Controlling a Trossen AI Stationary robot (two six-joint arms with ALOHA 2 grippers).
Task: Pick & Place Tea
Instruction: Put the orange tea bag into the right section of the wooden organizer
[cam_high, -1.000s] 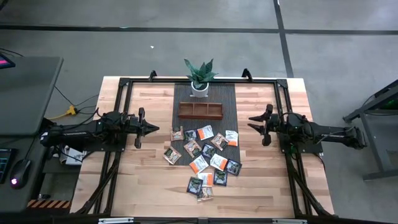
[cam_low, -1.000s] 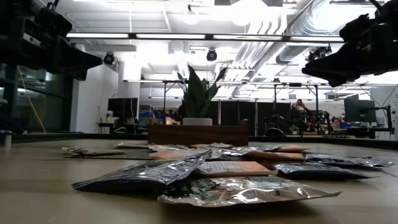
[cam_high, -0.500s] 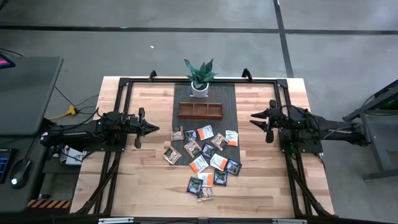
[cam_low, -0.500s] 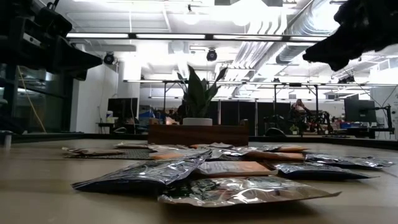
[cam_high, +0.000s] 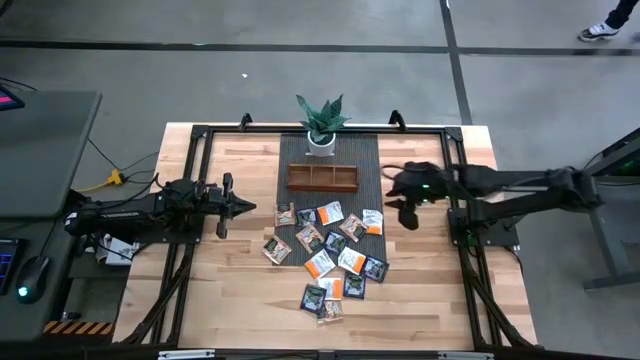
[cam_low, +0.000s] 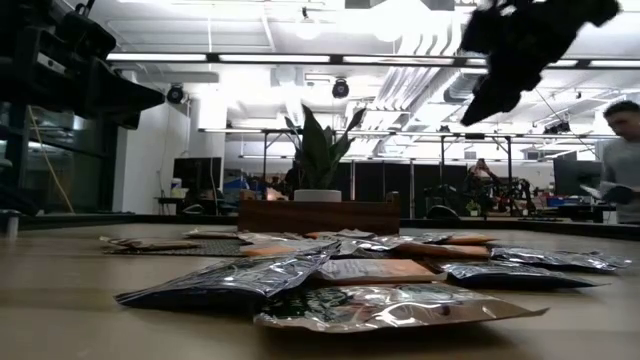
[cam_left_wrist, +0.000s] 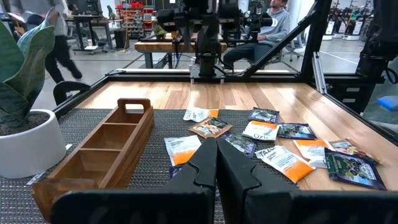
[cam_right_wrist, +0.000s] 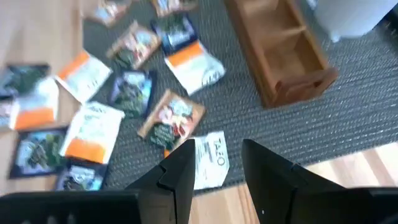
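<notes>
Orange-and-white, dark green and tan tea sachets (cam_high: 330, 255) lie scattered flat across the middle of the tabletop (cam_high: 230, 300), partly on the dark woven mat (cam_high: 366, 165) and partly on the bare wood nearer the front edge. None of them is in the wooden tray (cam_high: 322, 178), which sits on the mat just behind the scatter, its three compartments holding nothing. Behind the tray stands the potted plant (cam_high: 321, 122) in its white pot.

My right gripper (cam_high: 400, 196) hovers above the mat's right edge, just beside the white sachet (cam_right_wrist: 210, 160) at the right end of the scatter and near the tray's right end. Its fingers (cam_right_wrist: 273, 180) stand apart with nothing between them, and the right wrist view looks down past them onto that sachet and the tray's end.

My left gripper (cam_high: 243, 208) waits over the bare wood to the left of the sachets, pointing towards them, its fingers (cam_left_wrist: 202, 168) pressed together and holding nothing.

A person (cam_low: 620, 160) shows in the room beyond the tabletop.
</notes>
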